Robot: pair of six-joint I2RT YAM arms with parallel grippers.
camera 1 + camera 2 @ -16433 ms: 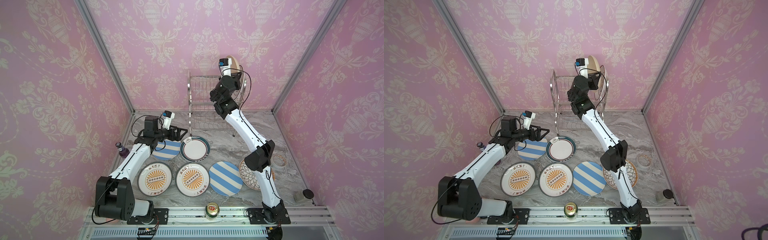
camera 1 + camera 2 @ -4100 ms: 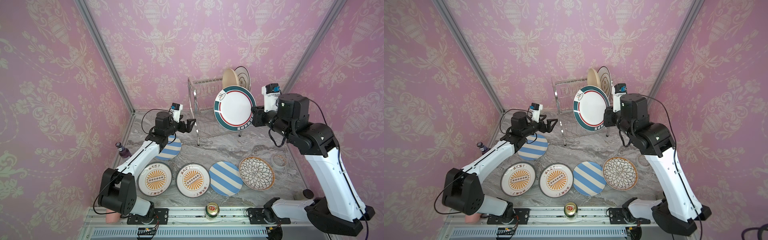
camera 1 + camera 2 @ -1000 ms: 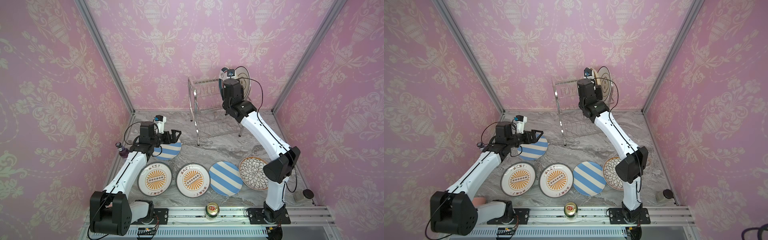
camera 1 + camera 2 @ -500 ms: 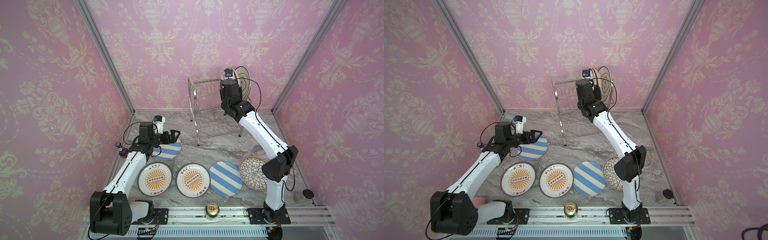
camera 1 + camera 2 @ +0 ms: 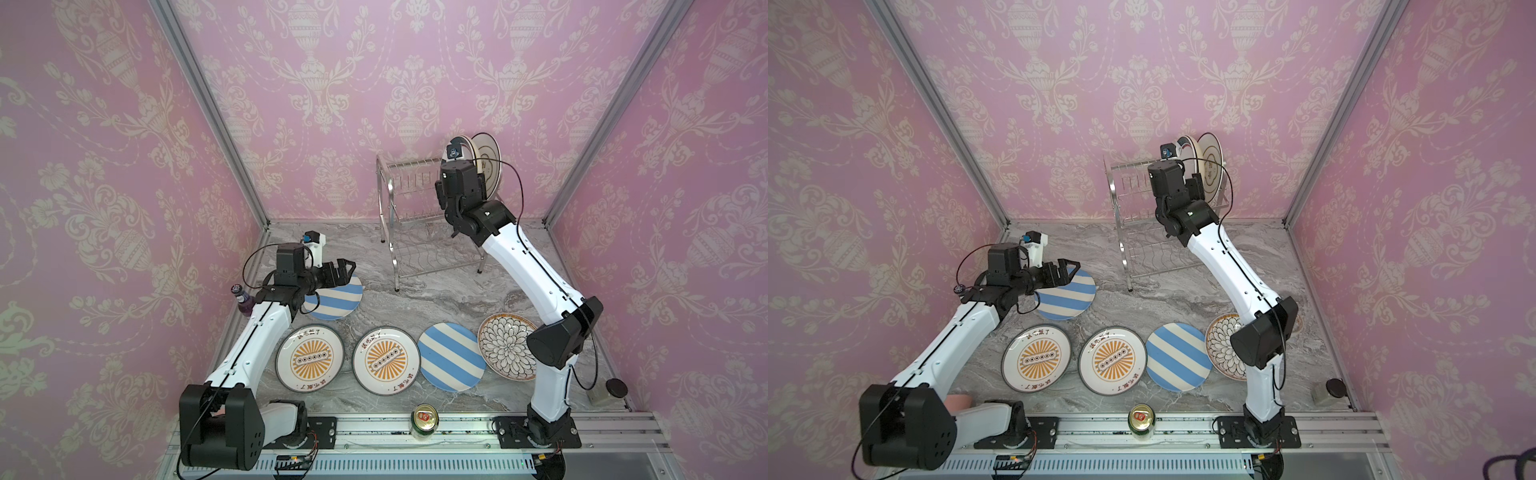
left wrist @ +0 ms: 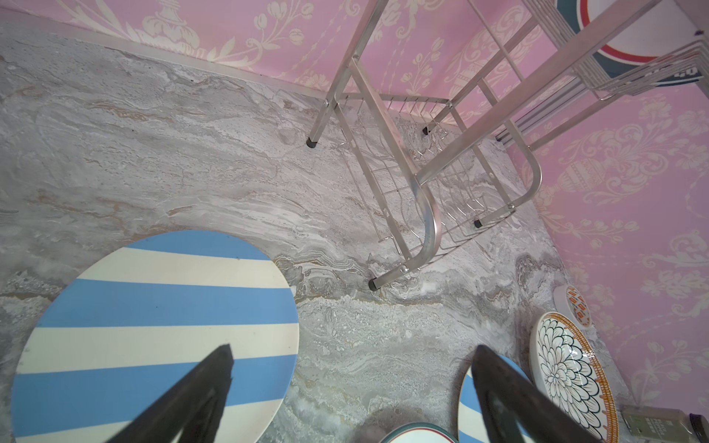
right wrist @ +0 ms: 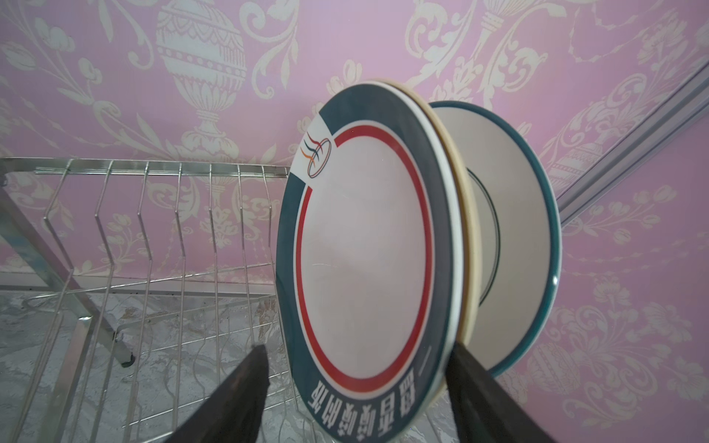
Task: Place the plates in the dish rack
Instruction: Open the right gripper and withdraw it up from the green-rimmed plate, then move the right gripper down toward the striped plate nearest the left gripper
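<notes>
1. Right arm (image 5: 528,270) was reaching high: elbow bent out near the right wall, white forearm climbing back and inward to the top tier of the dish rack (image 5: 415,216)
2. Right gripper (image 7: 358,347) sat at the rack's right end, fingers spread wide either side of the green-rimmed plate (image 7: 364,249). There was a clear gap beside one finger, so no squeeze on it
3. That plate stood on edge in the top tier, with the cream plate (image 7: 466,214) just behind it and a third plate (image 7: 529,230) set apart beyond that
4. Left arm (image 5: 257,345) stretched low from its front-left base toward the back, wrist turned so the gripper pointed across to the right
5. Left gripper (image 6: 353,349) hung over the far edge of a striped plate (image 5: 332,301), fingers apart, nothing between them
6. Flat on the marble table (image 5: 436,299), in a front row, lay the left sunburst plate (image 5: 309,357), the right sunburst plate (image 5: 385,359), a second striped plate (image 5: 452,357) and the floral plate (image 5: 503,349), the last one partly behind the right elbow
</notes>
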